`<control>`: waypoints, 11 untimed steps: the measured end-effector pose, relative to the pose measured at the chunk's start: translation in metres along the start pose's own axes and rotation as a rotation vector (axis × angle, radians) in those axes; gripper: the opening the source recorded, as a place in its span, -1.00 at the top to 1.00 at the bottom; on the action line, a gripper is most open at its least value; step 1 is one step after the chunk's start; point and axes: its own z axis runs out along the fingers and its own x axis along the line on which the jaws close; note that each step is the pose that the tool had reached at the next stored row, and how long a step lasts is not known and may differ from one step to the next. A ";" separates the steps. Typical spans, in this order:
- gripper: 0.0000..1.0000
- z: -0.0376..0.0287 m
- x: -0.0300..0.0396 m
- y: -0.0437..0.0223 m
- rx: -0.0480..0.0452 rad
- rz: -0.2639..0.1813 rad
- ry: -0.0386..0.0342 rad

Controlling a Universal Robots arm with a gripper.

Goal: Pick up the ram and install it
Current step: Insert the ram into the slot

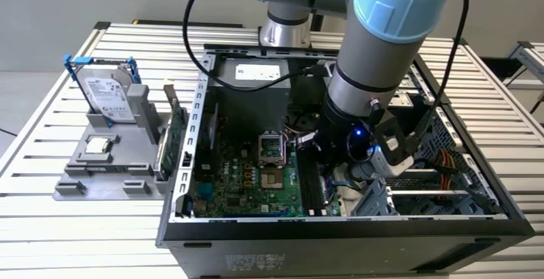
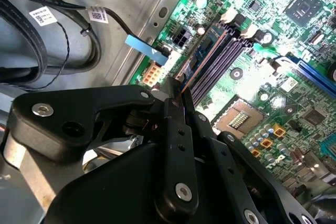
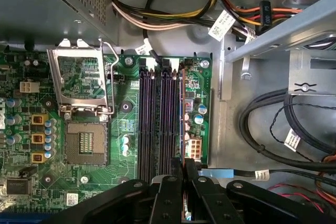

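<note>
A hard drive [image 1: 111, 97] stands upright beside the open computer case [image 1: 340, 228], on its grey holder [image 1: 102, 183].

The memory slots [image 3: 157, 124] are hemmed by the drive cage [image 1: 425, 193] and black cables [image 3: 273, 129] alongside.

The arm [image 1: 374, 69], upper centre of the exterior view, is a silver-grey tube with pale blue joint caps and a black cable looping over it. Its gripper [image 3: 184, 192], at the bottom of both wrist views, is matte black, jointed, with silver screws.
</note>
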 end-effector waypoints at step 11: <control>1.00 0.0055 0.0018 -0.0005 0.0002 -0.002 0.0000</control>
